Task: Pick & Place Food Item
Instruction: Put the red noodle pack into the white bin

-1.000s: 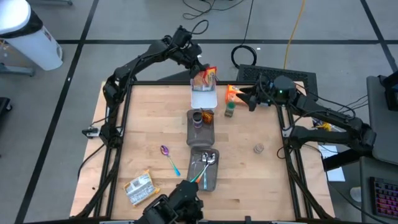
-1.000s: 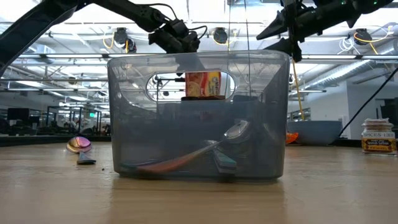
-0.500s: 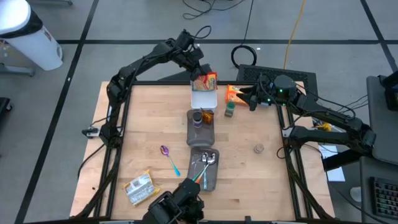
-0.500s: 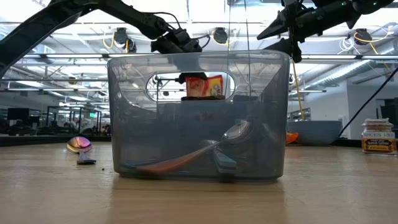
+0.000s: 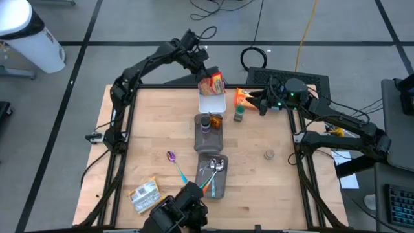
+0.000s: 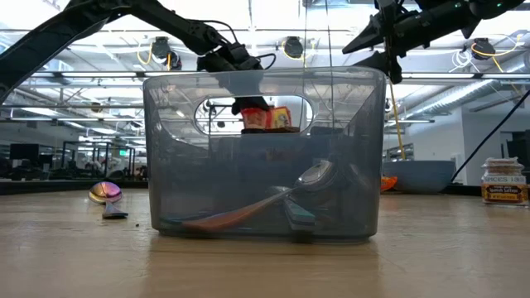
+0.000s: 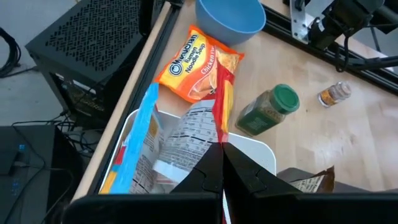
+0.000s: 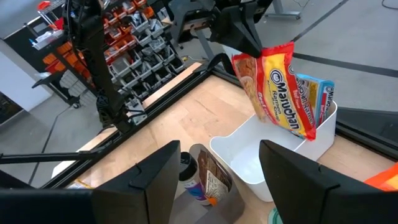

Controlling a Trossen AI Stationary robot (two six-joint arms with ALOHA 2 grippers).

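A yellow-and-red ramen packet [image 8: 278, 87] hangs from my left gripper [image 5: 204, 71] over the white bin [image 5: 211, 103] at the table's far edge. The gripper is shut on it. A second, blue-edged packet [image 7: 144, 146] leans inside that bin. In the low view the held packet [image 6: 273, 118] shows behind the grey bin. My right gripper [image 5: 260, 101] hovers to the right of the white bin, open, with nothing between its fingers [image 8: 155, 180]. My left gripper pinches the ramen packet's upper edge [image 8: 250, 55] between its two fingers, which slant down from the far left. The packet hangs upright below them. Its lower end [image 8: 298, 127] is down between the white bin's walls; whether it touches the floor, I cannot tell.
An orange noodle packet [image 5: 245, 96] and a green-lidded spice jar [image 5: 239, 115] lie right of the white bin. Two grey bins [image 5: 208, 133] stand along the table's middle, the nearer one holding spoons [image 5: 213, 169]. A purple spoon [image 5: 173, 157], a packet [image 5: 143, 194] and a small jar [image 5: 269, 154] lie apart.
My left gripper has sunk a little with the ramen packet, carrying its lower end down into the white bin. The packet stays upright.
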